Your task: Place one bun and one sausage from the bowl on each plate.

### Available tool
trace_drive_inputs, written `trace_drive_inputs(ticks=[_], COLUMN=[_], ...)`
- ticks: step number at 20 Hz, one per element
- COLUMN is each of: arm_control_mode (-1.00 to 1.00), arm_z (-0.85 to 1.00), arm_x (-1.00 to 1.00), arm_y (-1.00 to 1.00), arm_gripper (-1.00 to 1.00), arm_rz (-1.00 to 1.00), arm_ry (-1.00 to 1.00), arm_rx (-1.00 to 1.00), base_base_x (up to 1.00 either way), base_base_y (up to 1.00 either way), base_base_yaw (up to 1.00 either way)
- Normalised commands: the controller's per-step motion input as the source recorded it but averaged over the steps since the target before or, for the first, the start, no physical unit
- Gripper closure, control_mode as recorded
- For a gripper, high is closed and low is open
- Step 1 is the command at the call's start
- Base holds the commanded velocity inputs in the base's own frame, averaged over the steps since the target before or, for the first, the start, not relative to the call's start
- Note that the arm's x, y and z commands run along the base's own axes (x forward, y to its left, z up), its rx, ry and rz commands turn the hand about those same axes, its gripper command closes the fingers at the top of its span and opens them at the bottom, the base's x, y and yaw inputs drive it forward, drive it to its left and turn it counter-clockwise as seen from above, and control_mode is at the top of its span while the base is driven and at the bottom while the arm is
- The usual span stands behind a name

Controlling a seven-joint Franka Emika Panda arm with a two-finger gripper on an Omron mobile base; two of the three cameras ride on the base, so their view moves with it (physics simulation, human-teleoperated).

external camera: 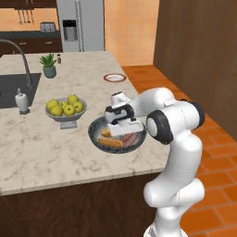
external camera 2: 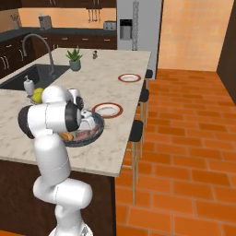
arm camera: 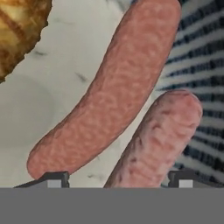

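Two pink sausages lie in the wide dark grey ribbed bowl, centre frame on the marble tabletop. My arm bends forward, hand pointing down into it. My jaws stand apart, straddling the lower sausage's end. A red-rimmed white plate sits just beyond the bowl, another farther back.

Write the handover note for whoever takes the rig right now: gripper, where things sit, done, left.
Gripper: down in the bowl, jaws apart astride one sausage, nothing gripped yet.
Bowl: near the counter's front edge, holding buns and sausages.
Plates: near plate just beyond the bowl, far plate farther along the counter; both bare.
Done: nothing placed.
Left: one bun and one sausage onto each plate.
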Motion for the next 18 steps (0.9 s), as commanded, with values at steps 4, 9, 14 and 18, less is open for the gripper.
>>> trace_drive_inputs(ticks=[4, 9, 14, 18], arm_control_mode=[-1.00, -1.00, -1.00, -1.00], arm_z=[-0.54, -0.06, -0.22, -0.04], arm_x=[-0.24, -0.27, -0.33, 0.00], arm_y=[-0.14, -0.26, 0.01, 0.07], arm_gripper=[-1.00, -1.00, -1.00, -1.00], arm_rz=[-0.02, -0.07, -0.07, -0.01], arm_ry=[0.02, -0.05, -0.11, -0.09], arm_rx=[0.00, 0.01, 0.00, 0.00], base_base_x=[0.00, 0.00, 0.00, 0.00], base_base_y=[0.00, 0.00, 0.00, 0.00], base_base_yaw=[0.00, 0.00, 0.00, 0.00])
